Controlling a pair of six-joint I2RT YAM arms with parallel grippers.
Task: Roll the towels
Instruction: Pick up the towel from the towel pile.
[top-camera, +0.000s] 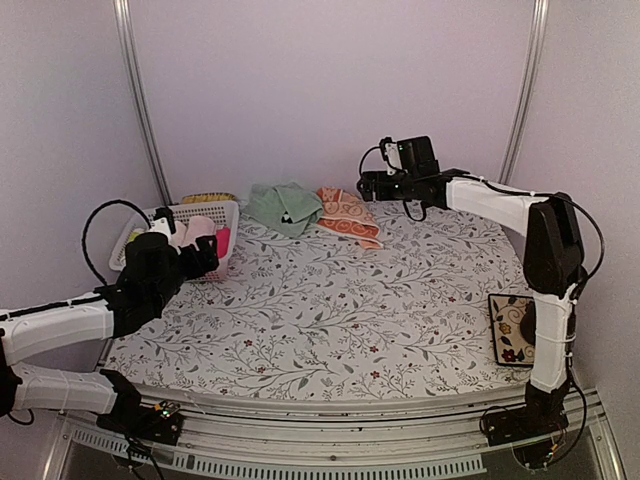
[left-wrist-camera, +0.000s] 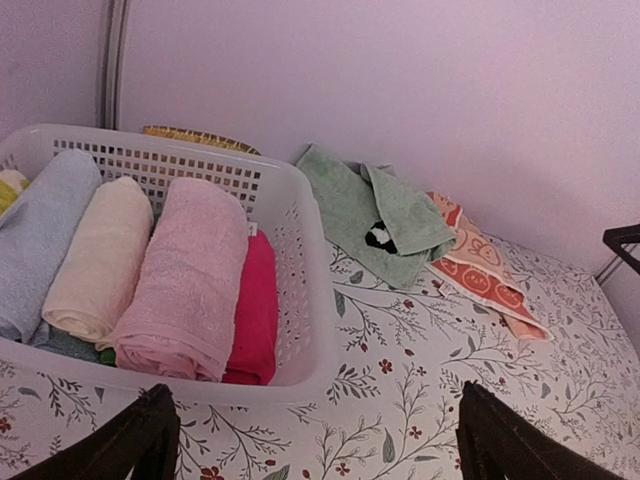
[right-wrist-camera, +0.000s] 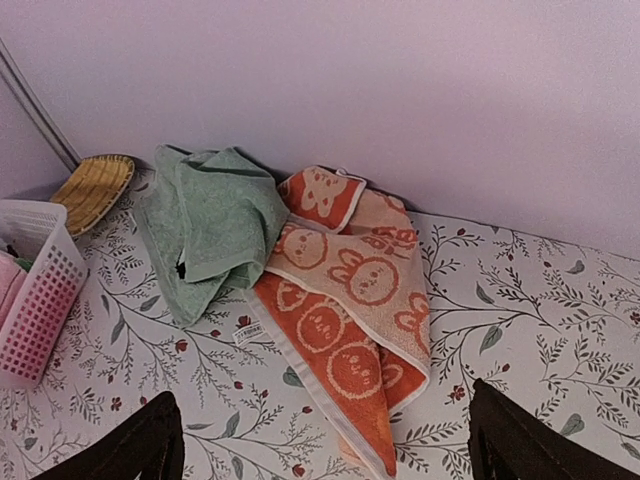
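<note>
Two towels lie crumpled side by side at the back of the table, against the wall. The pale green towel (top-camera: 283, 206) (left-wrist-camera: 365, 205) (right-wrist-camera: 210, 225) is bunched up, with a small dark-and-white mark showing. The orange towel (top-camera: 348, 216) (left-wrist-camera: 480, 270) (right-wrist-camera: 350, 310), with its cream animal-face rings, lies partly folded to the green one's right, touching it. My right gripper (top-camera: 368, 185) (right-wrist-camera: 325, 445) hovers open just right of the orange towel, holding nothing. My left gripper (top-camera: 205, 255) (left-wrist-camera: 315, 445) stands open at the basket's near corner, also holding nothing.
A white lattice basket (top-camera: 222, 212) (left-wrist-camera: 290, 215) (right-wrist-camera: 40, 300) at the back left holds several rolled towels. A yellow woven dish (right-wrist-camera: 95, 185) lies behind it by the wall. A patterned square pad (top-camera: 512, 328) sits at the right edge. A floral cloth covers the table.
</note>
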